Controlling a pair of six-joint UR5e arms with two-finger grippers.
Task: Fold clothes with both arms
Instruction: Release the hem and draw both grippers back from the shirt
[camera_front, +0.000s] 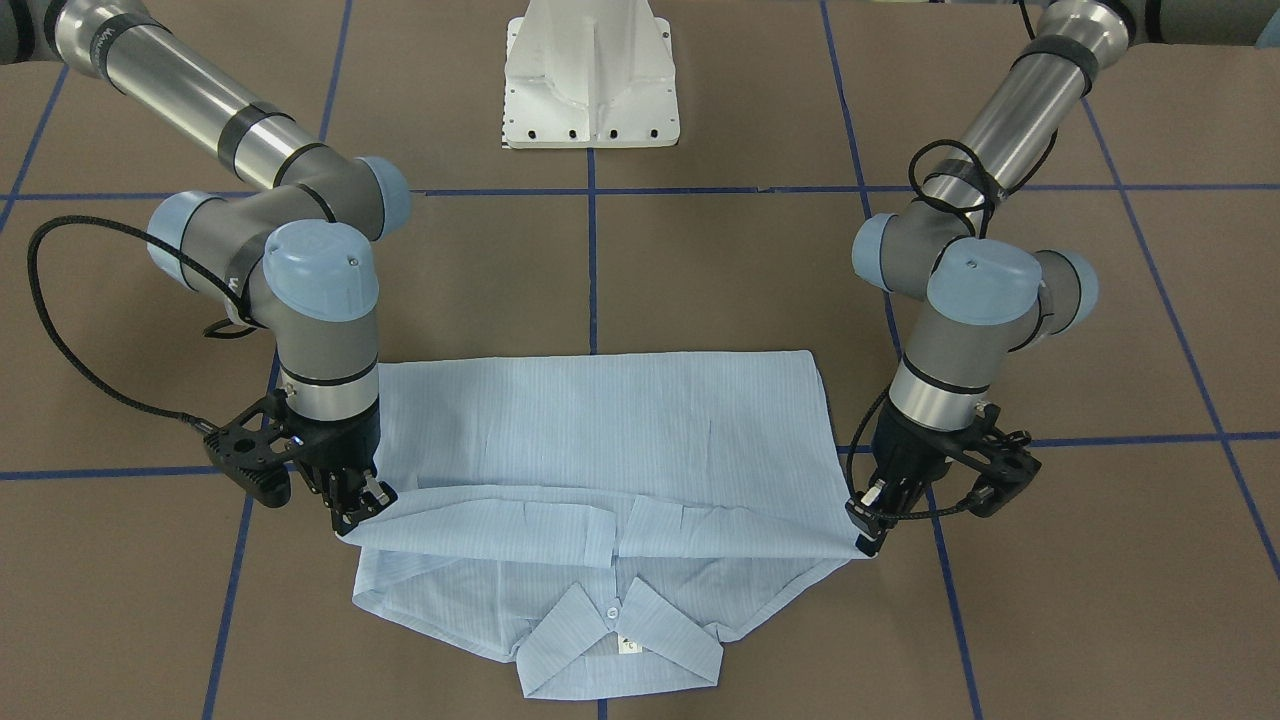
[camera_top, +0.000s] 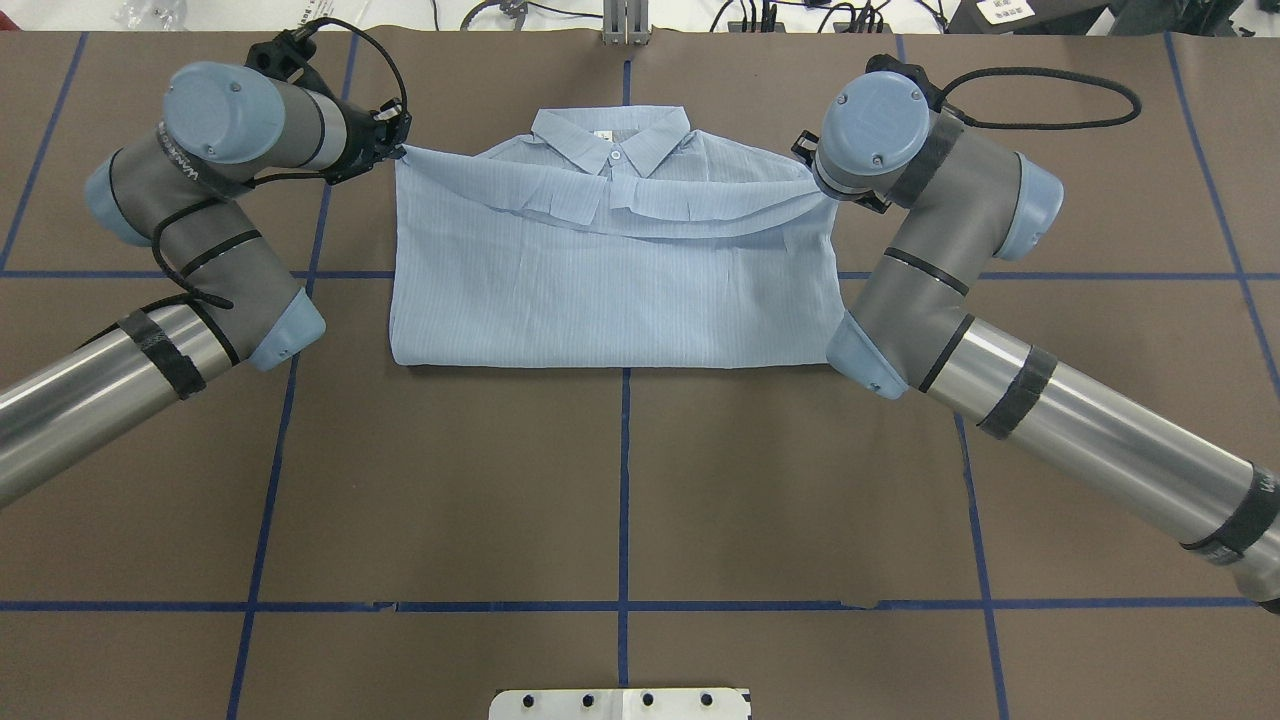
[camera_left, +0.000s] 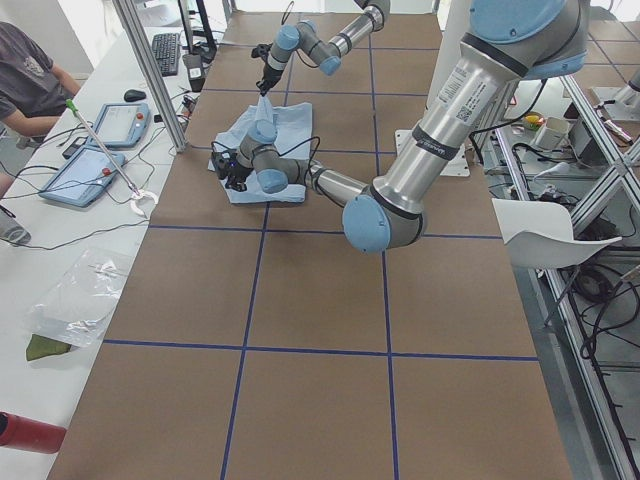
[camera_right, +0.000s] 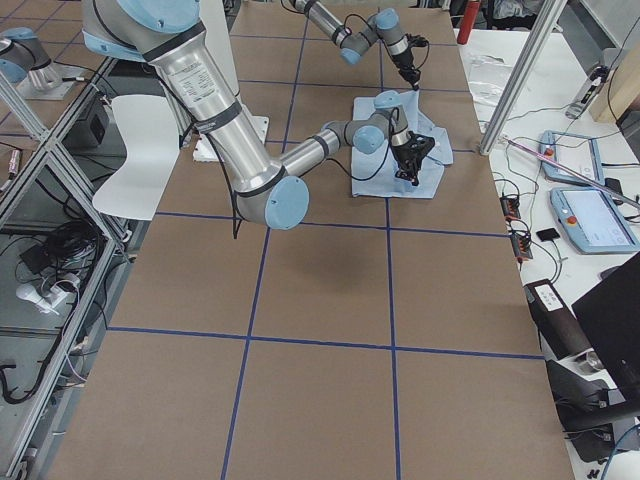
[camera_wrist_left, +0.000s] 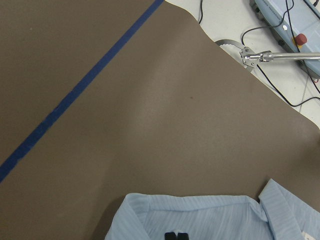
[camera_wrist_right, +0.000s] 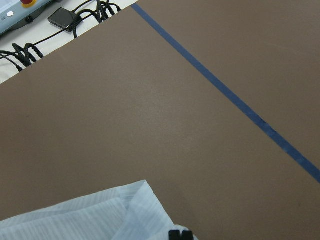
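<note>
1 shirt (camera_front: 600, 430) | left pincer (camera_front: 866, 522) grips shirt corner | right pincer (camera_front: 362, 503) grips shirt corner

Legible text: none; white lettering on left arm (camera_top: 185, 195) and right arm (camera_top: 965, 245), and shirt (camera_top: 610, 290) collar tag (camera_top: 601, 137), too small to read.

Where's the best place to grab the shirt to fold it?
Grab the shirt at the two end corners of its folded-over edge, one arm from each side. That edge runs straight across, so pinching both ends keeps it taut. Both pairs of jaws are shut there.
</note>
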